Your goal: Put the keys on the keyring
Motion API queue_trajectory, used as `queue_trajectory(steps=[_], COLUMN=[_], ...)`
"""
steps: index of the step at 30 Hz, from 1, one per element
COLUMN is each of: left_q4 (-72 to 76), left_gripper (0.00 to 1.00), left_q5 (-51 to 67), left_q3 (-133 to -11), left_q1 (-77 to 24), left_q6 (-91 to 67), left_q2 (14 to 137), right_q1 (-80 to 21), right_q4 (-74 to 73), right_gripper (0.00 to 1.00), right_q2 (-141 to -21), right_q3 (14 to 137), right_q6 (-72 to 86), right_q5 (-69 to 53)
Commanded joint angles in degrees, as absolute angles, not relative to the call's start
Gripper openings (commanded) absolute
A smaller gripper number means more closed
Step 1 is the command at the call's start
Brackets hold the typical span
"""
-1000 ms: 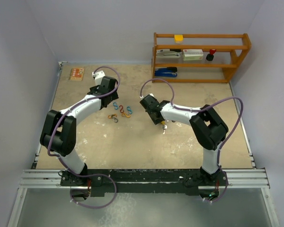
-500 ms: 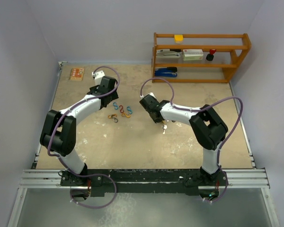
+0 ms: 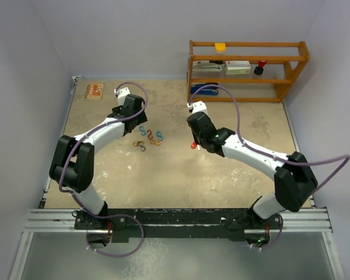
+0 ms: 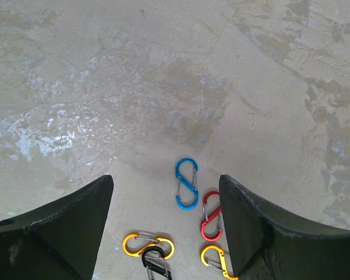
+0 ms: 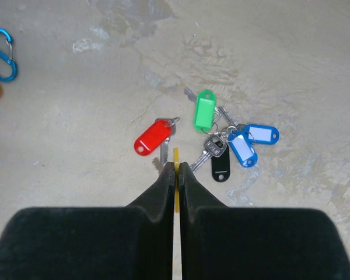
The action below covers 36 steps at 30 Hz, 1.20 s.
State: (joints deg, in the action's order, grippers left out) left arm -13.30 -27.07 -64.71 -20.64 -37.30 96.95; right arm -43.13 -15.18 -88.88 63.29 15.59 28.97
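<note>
Top view: the right tool (image 3: 196,142) is hanging low over the table (image 3: 163,175). Only a red speck of the keys (image 3: 193,145) is peeking out beside it, and the rest are hiding underneath.

Left wrist view: the left tool (image 4: 164,182) is standing spread wide, gripping nothing. A blue clip (image 4: 186,184) is lying between its fingers. A red clip (image 4: 210,216) is tucking partly behind one finger, and the yellow and black ones are getting cut off at the frame edge.

Right wrist view: the right tool is pressing together, pinching a yellow sliver (image 5: 176,175) seen edge-on and too thin to identify. The keys are lying just ahead of its fingertips, their silver blades overlapping.
</note>
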Motion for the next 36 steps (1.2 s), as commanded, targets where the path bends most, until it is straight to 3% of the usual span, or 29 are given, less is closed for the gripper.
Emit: queue_trajectory(steps=[1, 6, 27, 36], left_q4=[-9.7, -8.6, -7.9, -7.6], left_gripper=[0.7, 0.7, 0.7, 0.65], left_q5=[-26.1, -25.3, -24.9, -26.3], left_q3=[-64.3, -63.8, -64.7, -65.2], left_q1=[-20.7, -21.4, -23.5, -23.5], left_q6=[-37.4, -37.9, -39.5, -39.9], left_q2=[97.3, 98.5, 106.4, 108.5], right_q1=[-43.3, -43.0, -39.2, -38.6], right_q4=[-6.2, 3.4, 1.8, 1.4], right_gripper=[0.0, 0.0, 0.0, 0.0], right_q2=[-81.9, -73.9, -66.3, -65.7], right_q3=[58.1, 50.6, 49.2, 49.3], right_q6=[19.4, 21.3, 22.8, 22.5], right_q5=[29.7, 29.7, 29.2, 28.7])
